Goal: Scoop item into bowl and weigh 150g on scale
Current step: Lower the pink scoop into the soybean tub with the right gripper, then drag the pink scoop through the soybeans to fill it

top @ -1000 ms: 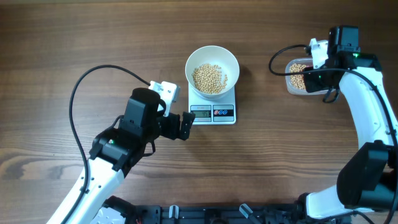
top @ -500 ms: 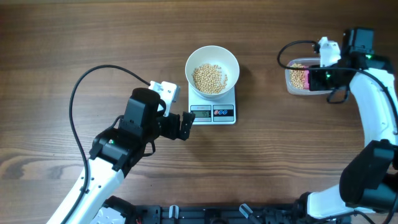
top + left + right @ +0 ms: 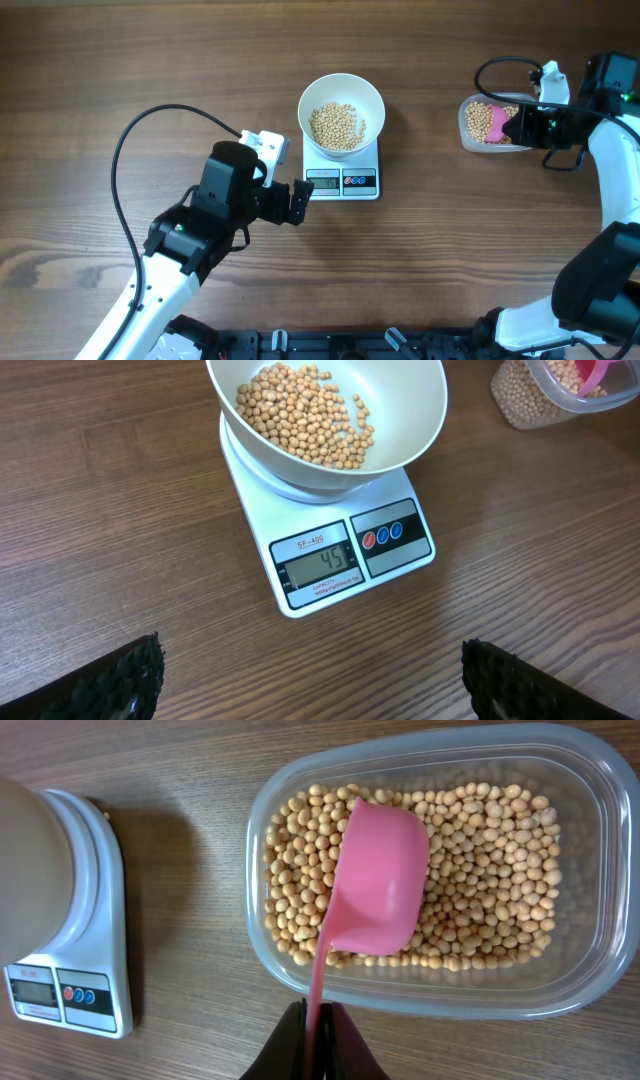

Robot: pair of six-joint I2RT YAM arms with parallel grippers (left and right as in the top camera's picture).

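Furniture: table (image 3: 90,60), wood top, mid-brown, grain running left-right in overhead view, darker streaks throughout, lighter looping grain at lower left edge. Tabletop fills frame in all three views. Finish matte, faint sheen. Light even, diffuse; shadows soft, short, close under objects.

Scale (image 3: 343,181) near the middle of the table (image 3: 450,250), display end toward the robot. Bowl (image 3: 370,97) sits on its platform, behind the display; beans (image 3: 335,125) inside the bowl. Left gripper (image 3: 298,200) just beside the scale's front-left corner, apart from it. Tub (image 3: 590,870) well to the right of the scale, level with the bowl, with more beans in it. Scoop (image 3: 380,880) rests on those beans, its handle crossing the tub wall into the right gripper (image 3: 318,1040).
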